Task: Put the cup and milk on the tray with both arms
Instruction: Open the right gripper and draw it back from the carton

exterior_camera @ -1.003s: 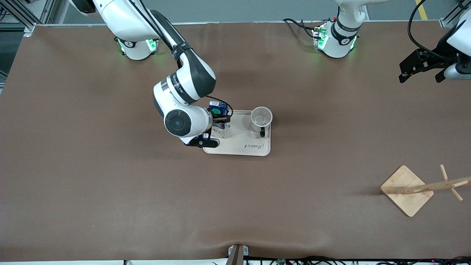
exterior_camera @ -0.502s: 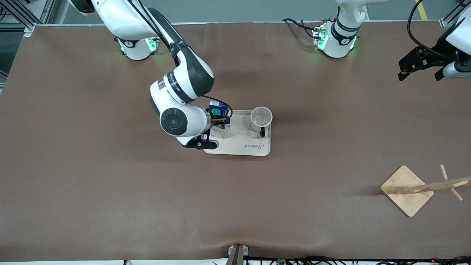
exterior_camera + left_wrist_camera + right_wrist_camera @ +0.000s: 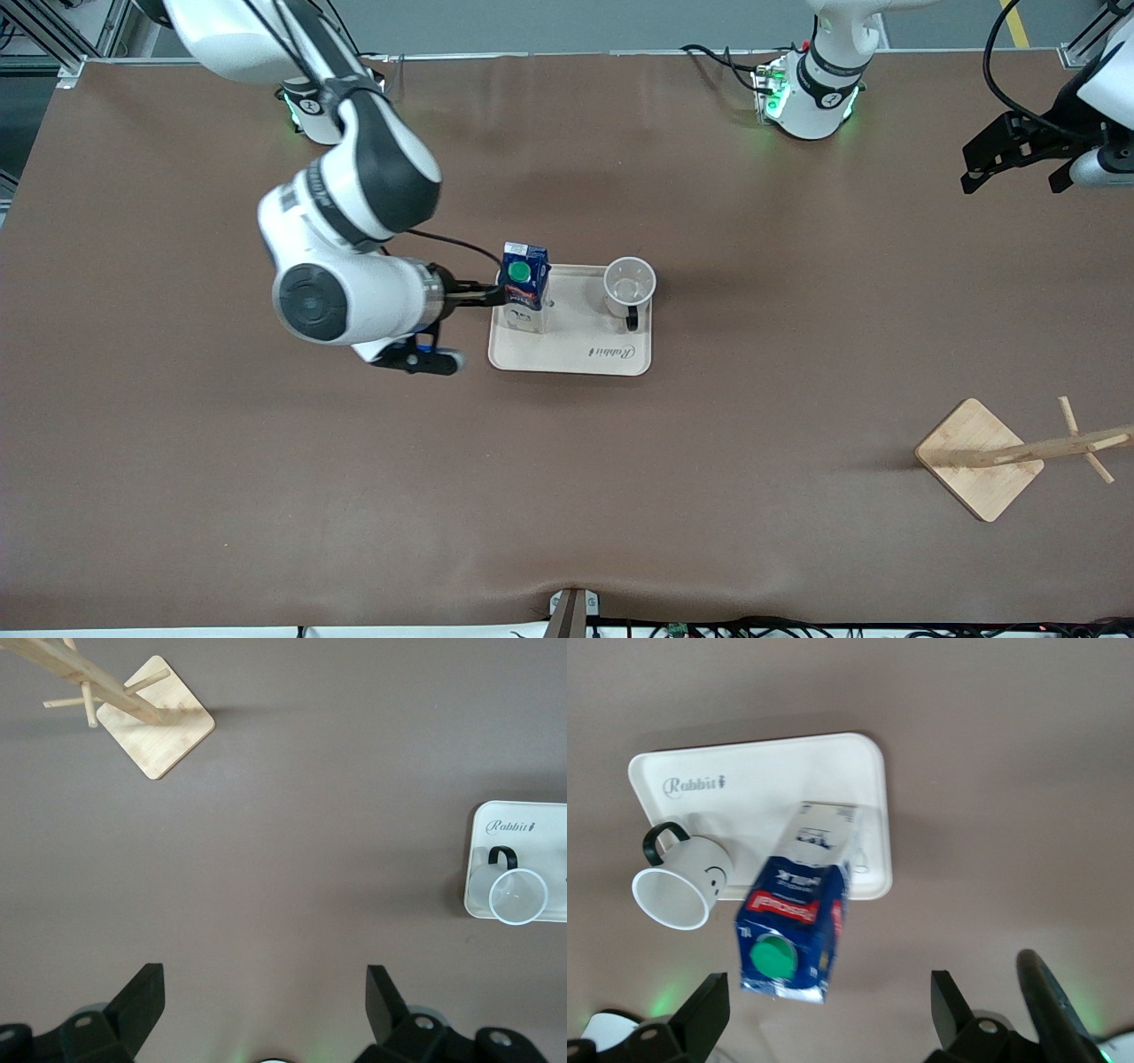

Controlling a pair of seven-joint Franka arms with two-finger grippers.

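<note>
The cream tray (image 3: 576,354) lies mid-table. The blue milk carton (image 3: 524,276) with the green cap stands upright on the tray at the right arm's end. The white cup (image 3: 629,283) stands upright on it at the left arm's end, its black handle pointing toward the front camera. My right gripper (image 3: 450,328) is open and empty, just off the tray's edge beside the milk. The right wrist view shows the milk (image 3: 797,921), cup (image 3: 682,886) and tray (image 3: 771,788) ahead of the open right gripper (image 3: 828,1014). My left gripper (image 3: 1019,155) waits open and empty.
A wooden rack with a square base (image 3: 979,456) stands near the left arm's end, nearer the front camera. The left wrist view shows the rack (image 3: 155,726), the tray (image 3: 478,859), the cup (image 3: 518,895) and the open left gripper (image 3: 264,1001) over bare brown table.
My right gripper has let go of the milk and drawn back from the tray toward the right arm's end. The milk stays standing. The left arm has barely moved.
</note>
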